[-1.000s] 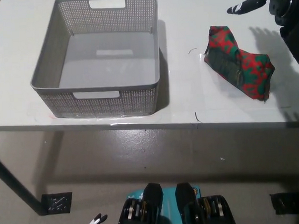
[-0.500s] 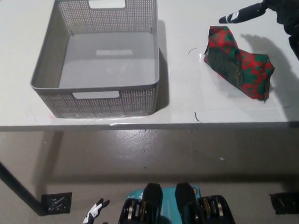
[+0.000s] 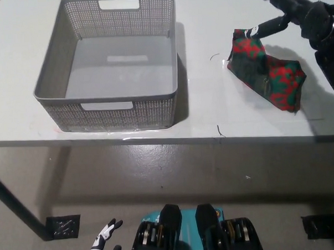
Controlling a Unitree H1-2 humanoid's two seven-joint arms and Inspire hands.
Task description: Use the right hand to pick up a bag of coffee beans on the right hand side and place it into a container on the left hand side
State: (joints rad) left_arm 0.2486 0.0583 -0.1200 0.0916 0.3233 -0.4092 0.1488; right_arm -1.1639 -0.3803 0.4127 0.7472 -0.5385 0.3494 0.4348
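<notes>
Right hand, black: fingers spread apart, holding nothing; one extended fingertip lies at the upper far edge of the coffee bag, contact not certain; another points away toward the far side of the tabletop. The hand enters from the upper right corner, with the black arm running down the right edge. Coffee bag: red and green patterned, soft and crumpled, lying flat and slanted on the right part of the tabletop, its shadow falling to the right. Container: grey perforated basket with cut-out handles in its near and far walls, standing upright on the left part of the tabletop, well apart from the coffee bag, nothing inside. Left hand: white, low at the bottom left below the tabletop edge, over the floor, fingers apart and holding nothing. Floor: grey, with a dark table leg at lower left.
</notes>
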